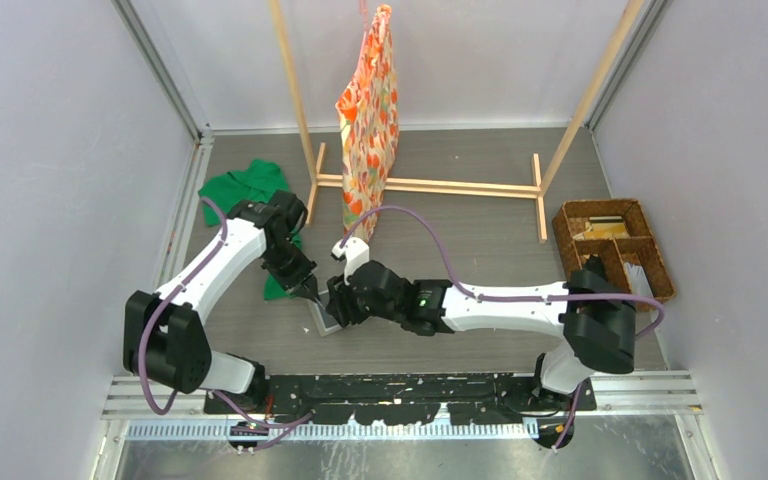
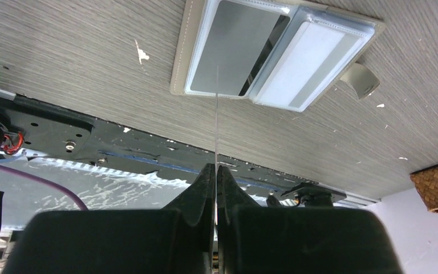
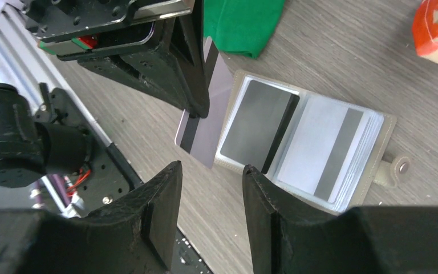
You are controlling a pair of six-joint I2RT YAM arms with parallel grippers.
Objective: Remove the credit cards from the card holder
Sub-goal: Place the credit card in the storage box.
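Just beyond right end effector (image 3: 211, 169): cardholder (image 3: 307, 149)

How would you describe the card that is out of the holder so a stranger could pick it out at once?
Find the wooden rack with the floral cloth, then come forward to the open grey card holder on the table. Beside it, the left gripper, jaws shut, pinches a pale card with a dark stripe; unlike the cards in the clear pockets, it stands outside the holder.
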